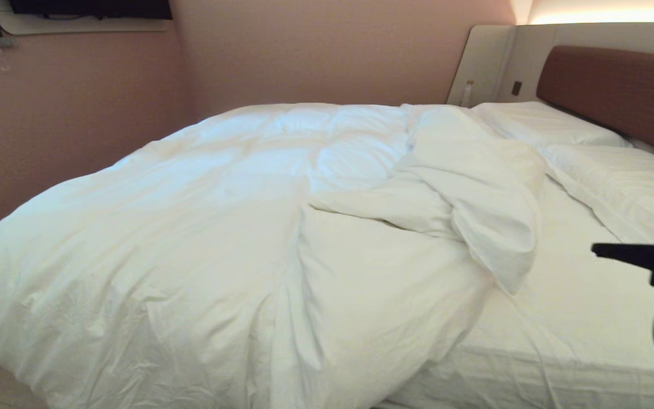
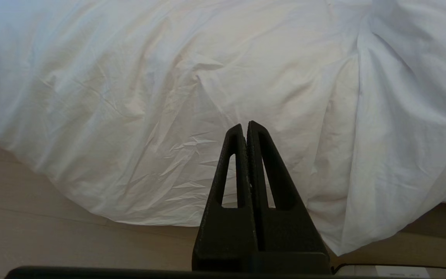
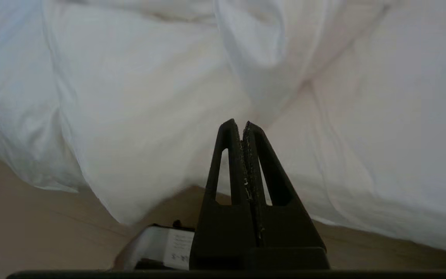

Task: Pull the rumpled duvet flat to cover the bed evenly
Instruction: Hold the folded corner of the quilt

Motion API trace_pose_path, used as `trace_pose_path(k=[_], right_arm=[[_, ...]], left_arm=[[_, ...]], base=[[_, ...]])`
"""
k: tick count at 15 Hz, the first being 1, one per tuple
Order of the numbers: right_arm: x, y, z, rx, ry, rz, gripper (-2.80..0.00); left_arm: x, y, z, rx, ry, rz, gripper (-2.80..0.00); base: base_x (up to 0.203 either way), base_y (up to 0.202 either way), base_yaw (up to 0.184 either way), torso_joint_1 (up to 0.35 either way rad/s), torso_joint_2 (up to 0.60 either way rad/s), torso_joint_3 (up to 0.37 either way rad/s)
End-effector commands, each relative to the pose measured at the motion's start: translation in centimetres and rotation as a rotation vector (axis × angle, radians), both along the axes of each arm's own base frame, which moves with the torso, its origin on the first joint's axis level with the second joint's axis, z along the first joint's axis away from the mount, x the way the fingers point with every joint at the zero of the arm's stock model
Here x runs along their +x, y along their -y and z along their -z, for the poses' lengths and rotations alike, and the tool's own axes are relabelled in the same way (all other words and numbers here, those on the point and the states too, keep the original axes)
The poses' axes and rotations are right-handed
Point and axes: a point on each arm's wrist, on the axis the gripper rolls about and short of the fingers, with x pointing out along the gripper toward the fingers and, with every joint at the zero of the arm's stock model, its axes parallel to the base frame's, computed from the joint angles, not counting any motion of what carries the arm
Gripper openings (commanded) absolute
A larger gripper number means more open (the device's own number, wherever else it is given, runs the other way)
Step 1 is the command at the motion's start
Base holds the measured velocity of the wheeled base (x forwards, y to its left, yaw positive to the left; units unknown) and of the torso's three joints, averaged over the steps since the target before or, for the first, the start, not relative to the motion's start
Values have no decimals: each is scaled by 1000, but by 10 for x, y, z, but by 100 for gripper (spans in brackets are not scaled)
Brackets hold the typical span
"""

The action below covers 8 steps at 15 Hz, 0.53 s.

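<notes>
The duvet (image 1: 191,227) lies rumpled over the left and middle of the bed (image 1: 577,318). Its right part is folded back in a thick heap (image 1: 474,187), which leaves the fitted sheet bare beside the pillows. The near edge of the duvet (image 2: 168,97) hangs over the bed's side toward the floor. My left gripper (image 2: 245,124) is shut and empty, low in front of that hanging edge and clear of it. My right gripper (image 1: 595,249) is raised at the right over the bare sheet. It is shut on nothing (image 3: 238,123) and faces the duvet (image 3: 149,97).
Two white pillows (image 1: 537,122) (image 1: 628,182) lie against the brown headboard (image 1: 616,85). Pink walls (image 1: 77,113) close in the far and left sides of the bed. Pale wooden floor (image 2: 52,232) runs along the near side. A white labelled part (image 3: 161,248) shows low beside the right gripper.
</notes>
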Motion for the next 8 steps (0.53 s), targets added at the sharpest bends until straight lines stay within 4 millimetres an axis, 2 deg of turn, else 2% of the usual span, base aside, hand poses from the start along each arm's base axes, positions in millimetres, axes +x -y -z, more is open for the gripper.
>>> trace_pose_path(k=[1, 3, 5, 6, 8], right_arm=[[89, -3, 4, 66, 42, 7, -280], [139, -4, -1, 110, 63, 15, -280], [174, -5, -4, 177, 74, 35, -280], [182, -4, -5, 216, 70, 52, -280], [178, 3, -9, 232, 48, 80, -280]], left_arm=[[0, 0, 0, 0, -1, -2, -280], [0, 0, 0, 0, -1, 0, -280], [0, 0, 0, 0, -1, 0, -280], [0, 0, 0, 0, -1, 0, -280], [0, 0, 0, 0, -1, 0, -280]], base=[[0, 0, 0, 0, 0, 0], [0, 0, 0, 0, 0, 0], [0, 0, 0, 0, 0, 0], [0, 0, 0, 0, 0, 0], [0, 0, 0, 0, 0, 0]])
